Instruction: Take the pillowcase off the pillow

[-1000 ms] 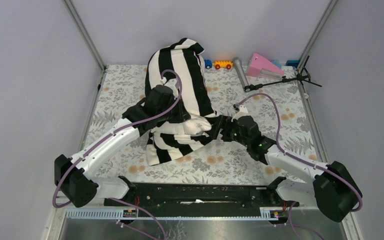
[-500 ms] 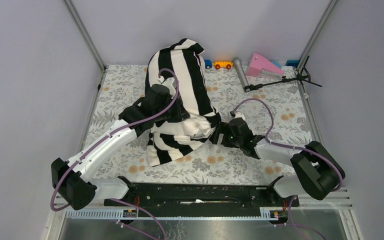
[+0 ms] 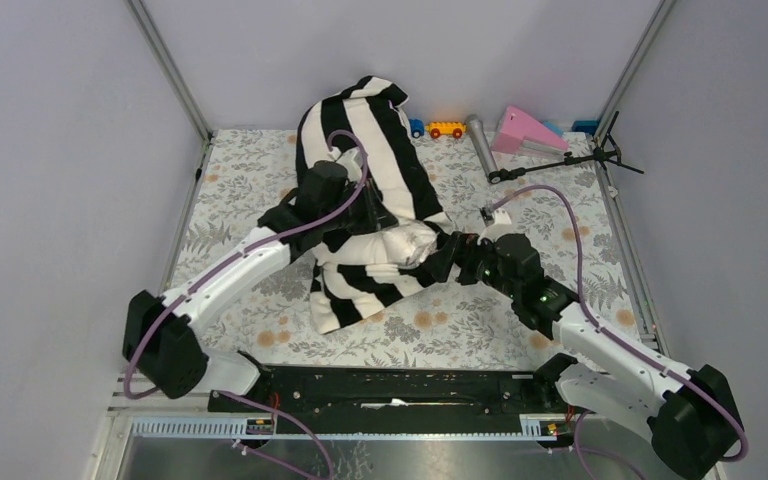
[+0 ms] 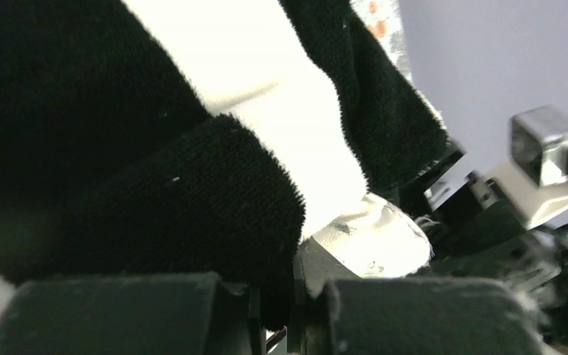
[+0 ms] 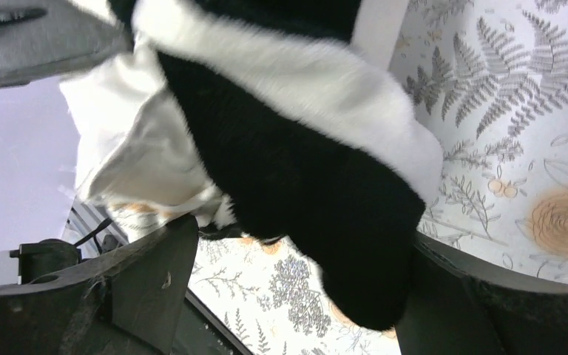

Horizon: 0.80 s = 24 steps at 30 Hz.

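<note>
Pillowcase (image 3: 365,150): striped bulk stands from frame centre up to upper centre, leaning toward the back wall. Against a second ago the lower part of the bundle sits a little further right on the floral table (image 3: 580,240), and the loose striped flap at lower centre has slid right with it.

My arms: the right one, folded tight half a second ago, is now stretched out long from the lower-right corner. The left one has swung in a little, its wrist buried in the stripes left of centre.

Pillow (image 3: 405,245): a cream corner bulges out at frame centre between my two wrists, slightly more of it bare than before. Most of it is still sheathed. I judge the peel barely begun.

Left gripper (image 4: 290,307): jaws near closed, pinching a black-and-white edge of the cover; cream pillow shows just beyond.

Right gripper (image 3: 442,258): jaws stand apart around a thick striped fold; I cannot tell whether they bite it.
</note>
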Tool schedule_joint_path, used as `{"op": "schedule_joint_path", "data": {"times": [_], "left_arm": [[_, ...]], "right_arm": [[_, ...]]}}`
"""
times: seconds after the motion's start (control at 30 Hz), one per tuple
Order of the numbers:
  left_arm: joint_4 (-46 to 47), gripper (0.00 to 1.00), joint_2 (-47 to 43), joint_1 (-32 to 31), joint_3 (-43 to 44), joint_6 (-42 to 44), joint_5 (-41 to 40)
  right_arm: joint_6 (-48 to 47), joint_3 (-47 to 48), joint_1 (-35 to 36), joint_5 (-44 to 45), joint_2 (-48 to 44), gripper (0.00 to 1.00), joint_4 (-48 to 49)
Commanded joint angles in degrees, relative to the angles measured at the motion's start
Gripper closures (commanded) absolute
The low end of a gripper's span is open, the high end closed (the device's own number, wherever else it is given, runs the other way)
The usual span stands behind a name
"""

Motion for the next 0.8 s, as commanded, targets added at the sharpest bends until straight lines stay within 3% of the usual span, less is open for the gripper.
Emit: {"op": "schedule_joint_path", "data": {"times": [0.0, 0.13, 0.27, 0.53, 0.77], "left_arm": [[19.3, 1.0, 4.7, 0.4, 6.2, -7.1, 6.3], [26.2, 1.0, 9.2, 0.4, 8.1, -11.9, 7.6], [26.8, 1.0, 11.9, 0.2, 11.0, -12.5, 7.6], [24.8, 1.0, 10.2, -0.1, 9.7, -11.0, 3.6], [24.2, 1.0, 9.3, -0.2, 8.2, -11.0, 2.7]], "right_arm": [[5.3, 1.0, -0.3, 1.3, -2.1, 0.05, -5.5], [13.8, 0.7, -0.2, 9.6, -4.1, 0.04, -6.7], [20.2, 0.9, -0.2, 14.0, -2.6, 0.05, -7.1], [24.0, 5.4, -0.2, 11.9, 7.0, 0.05, -4.6], [26.7, 6.8, -0.2, 10.8, 7.7, 0.05, -3.3]]}}
